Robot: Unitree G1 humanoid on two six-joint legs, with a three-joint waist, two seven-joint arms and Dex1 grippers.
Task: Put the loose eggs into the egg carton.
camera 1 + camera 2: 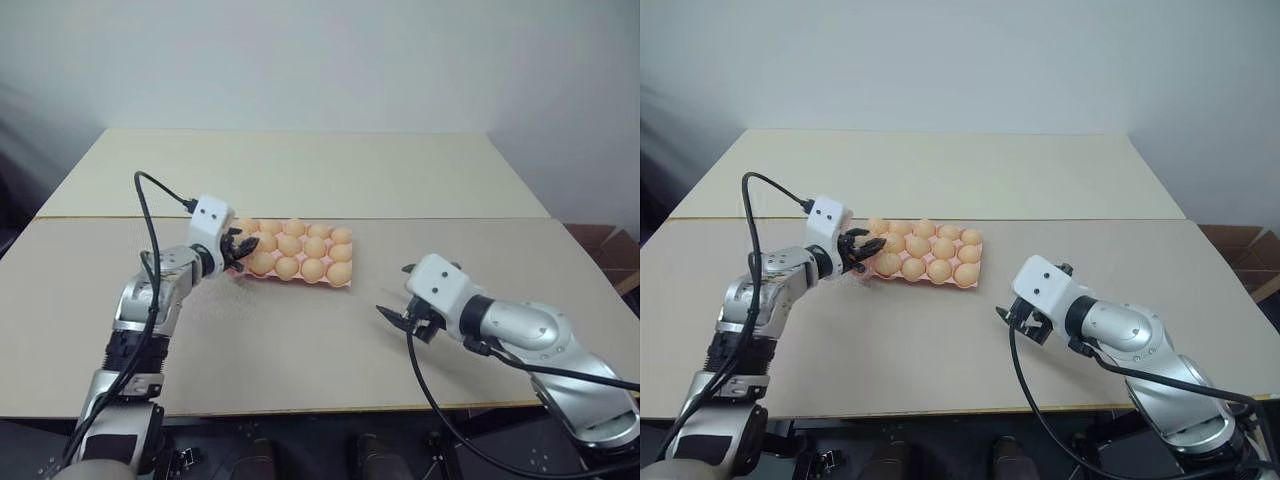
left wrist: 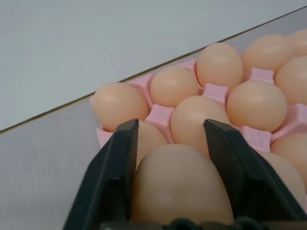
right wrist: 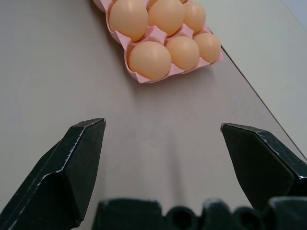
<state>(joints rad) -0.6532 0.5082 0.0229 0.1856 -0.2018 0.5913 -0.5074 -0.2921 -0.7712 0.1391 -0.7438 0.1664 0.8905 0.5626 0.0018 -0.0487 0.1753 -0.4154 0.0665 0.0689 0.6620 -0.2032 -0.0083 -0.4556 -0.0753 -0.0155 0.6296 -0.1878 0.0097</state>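
Observation:
The pink egg carton [image 1: 305,282] lies at the middle of the table, with eggs [image 1: 313,248] in its visible cups. My left gripper [image 1: 238,250] is at the carton's near-left corner. In the left wrist view a tan egg [image 2: 177,191] sits between its black fingers [image 2: 120,163], which lie against the egg's sides over the carton's near-left corner. Whether this egg rests in a cup is hidden. My right gripper [image 3: 163,124] hangs open and empty above bare table to the carton's right.
A second cream table [image 1: 300,170] joins this one along a seam behind the carton. A cardboard box [image 1: 612,252] stands past the table's right edge. Bare tabletop lies in front of the carton.

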